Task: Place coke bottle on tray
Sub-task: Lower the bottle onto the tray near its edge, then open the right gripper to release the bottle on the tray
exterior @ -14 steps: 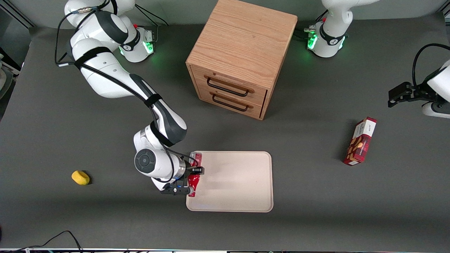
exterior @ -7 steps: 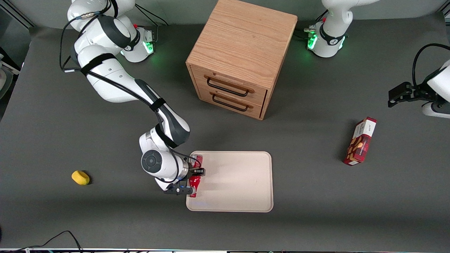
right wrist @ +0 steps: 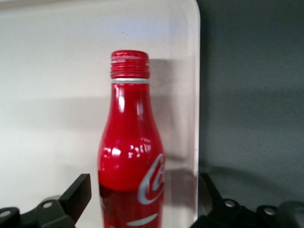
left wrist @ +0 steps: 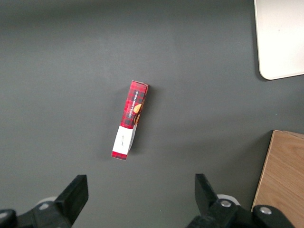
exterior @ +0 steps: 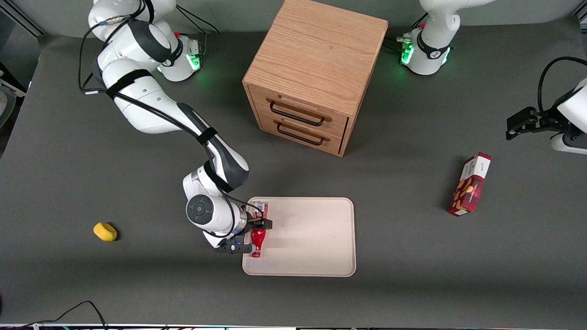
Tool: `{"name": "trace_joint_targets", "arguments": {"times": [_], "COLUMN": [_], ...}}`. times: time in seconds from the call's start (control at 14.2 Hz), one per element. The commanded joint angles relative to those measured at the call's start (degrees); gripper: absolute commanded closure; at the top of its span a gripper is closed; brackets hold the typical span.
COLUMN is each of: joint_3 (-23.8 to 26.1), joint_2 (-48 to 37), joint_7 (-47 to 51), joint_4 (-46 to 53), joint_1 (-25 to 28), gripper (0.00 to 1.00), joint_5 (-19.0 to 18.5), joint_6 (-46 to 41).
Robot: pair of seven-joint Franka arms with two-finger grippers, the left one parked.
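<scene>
Tool (exterior: 255, 234) lowered coke bottle (exterior: 258, 236) onto tray (exterior: 312, 243).

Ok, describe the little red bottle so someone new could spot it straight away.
Find the large flat cream tray nearer the front camera than the wooden drawer cabinet. At the tray's edge toward the working arm, the black two-finger gripper is open around the slim red coke bottle. Unlike the red snack box, it has white script and a red screw cap.

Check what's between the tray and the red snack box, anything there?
Nothing: in the front view only bare dark table separates the tray from the snack box. The hand is at the tray's working-arm end, around the coke bottle.
</scene>
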Motion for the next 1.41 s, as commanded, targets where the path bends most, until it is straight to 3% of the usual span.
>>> {"name": "trace_joint_targets", "arguments": {"times": [0.0,0.21,1.34], "joint_3": [0.0,0.0,0.8], "joint_2": [0.2,0.3,-2.6], "joint_7": [2.2,2.3,4.1], "joint_4": [0.4,0.1,0.3], "joint_1": [0.4,0.4,0.0], "gripper": [0.00,0.00,0.00], "joint_5": [-1.7,-3.5,-3.2], "joint_6": [0.5,0.5,-0.4]}}
